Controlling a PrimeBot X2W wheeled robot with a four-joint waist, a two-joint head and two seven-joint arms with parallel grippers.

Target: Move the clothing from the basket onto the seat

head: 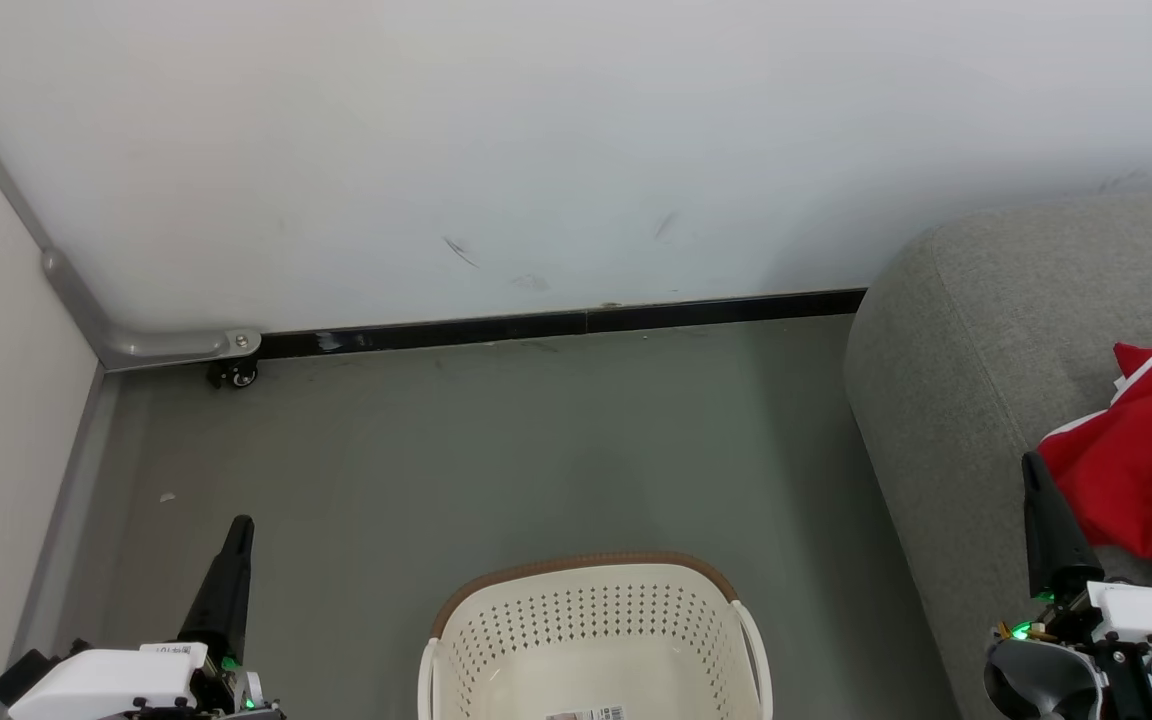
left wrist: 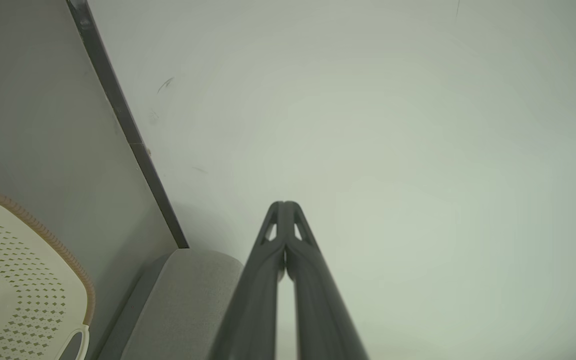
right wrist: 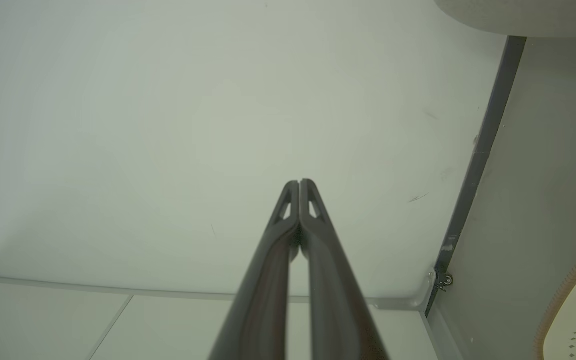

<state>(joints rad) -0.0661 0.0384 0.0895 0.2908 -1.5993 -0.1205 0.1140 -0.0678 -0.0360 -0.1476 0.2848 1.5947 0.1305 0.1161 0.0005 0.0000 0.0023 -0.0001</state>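
Observation:
The cream perforated basket [head: 591,640] with a brown rim stands on the floor at the bottom centre of the head view, and its inside looks bare apart from a sticker. Red clothing [head: 1151,460] with white trim lies on the grey seat [head: 986,330] at the right. My left gripper [head: 241,525] is at the lower left, shut and holding nothing, pointing up over the floor. My right gripper [head: 1033,465] is shut beside the clothing's left edge, holding nothing. The wrist views show the fingertips pressed together at left gripper [left wrist: 284,204] and right gripper [right wrist: 299,182].
A white wall with a dark baseboard [head: 556,325] runs behind the grey floor [head: 496,450]. A white panel stands at the left, with a grey corner bracket and a small caster wheel [head: 239,374]. The basket rim [left wrist: 43,235] and seat [left wrist: 188,295] appear in the left wrist view.

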